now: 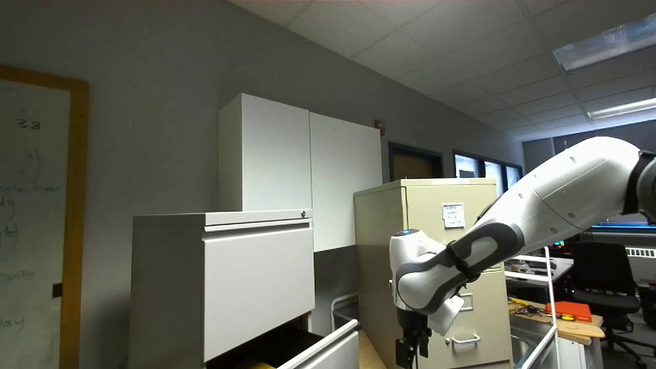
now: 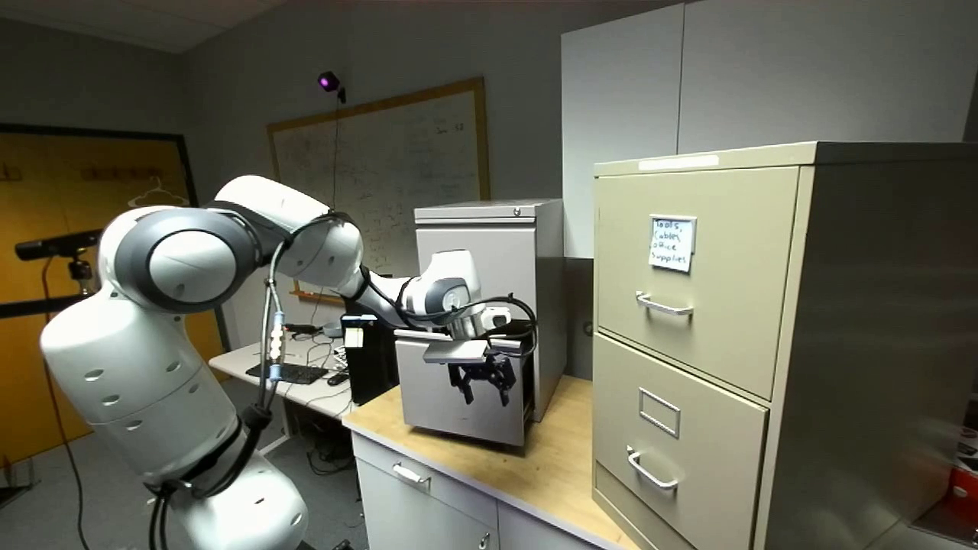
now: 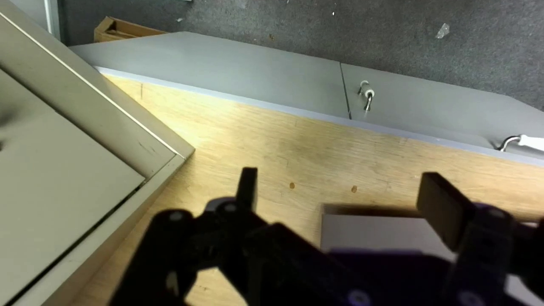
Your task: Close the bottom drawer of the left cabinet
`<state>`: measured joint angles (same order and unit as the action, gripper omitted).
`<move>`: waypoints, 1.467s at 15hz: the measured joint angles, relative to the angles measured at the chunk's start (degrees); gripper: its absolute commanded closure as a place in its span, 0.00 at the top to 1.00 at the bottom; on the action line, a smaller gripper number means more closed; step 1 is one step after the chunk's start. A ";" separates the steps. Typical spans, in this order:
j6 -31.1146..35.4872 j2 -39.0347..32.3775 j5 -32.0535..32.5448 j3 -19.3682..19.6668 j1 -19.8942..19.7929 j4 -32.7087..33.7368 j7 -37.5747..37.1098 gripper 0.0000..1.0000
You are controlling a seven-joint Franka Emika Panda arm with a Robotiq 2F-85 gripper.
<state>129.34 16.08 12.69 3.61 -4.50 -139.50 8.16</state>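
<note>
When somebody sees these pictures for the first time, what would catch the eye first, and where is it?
Most likely the big white robot arm, rising at the picture's left in an exterior view, with its black hand open near the pulled-out bottom drawer of the grey-white cabinet. Next, perhaps, the beige filing cabinet with its handwritten label, which takes up the right side of that view.

White rounded arm (image 2: pixel 321 252) had grey joint rings (image 2: pixel 244 263), dark oval recesses (image 2: pixel 111 400), black cables (image 2: pixel 246 454) looped along it, pale-blue connectors (image 2: pixel 276 373), blue light (image 1: pixel 407 232) atop wrist (image 1: pixel 410 253), black two-fingered end effector (image 2: pixel 486 396).
</note>
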 measured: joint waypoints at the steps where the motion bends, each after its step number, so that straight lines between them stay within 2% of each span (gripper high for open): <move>1: 1.13 0.00 0.00 -0.06 0.20 -0.28 0.00 0.60; 8: 9.60 0.09 -0.32 -1.20 2.78 -1.93 -0.01 0.05; 9: 10.76 0.18 -0.54 -1.42 3.23 -2.07 -0.01 0.01; 16: 16.76 1.68 -4.63 -2.84 7.22 -2.63 -0.01 0.00; 22: 20.01 0.53 -12.28 -3.59 12.53 -1.55 0.67 0.00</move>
<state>149.35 16.60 0.42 0.02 8.04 -141.05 8.83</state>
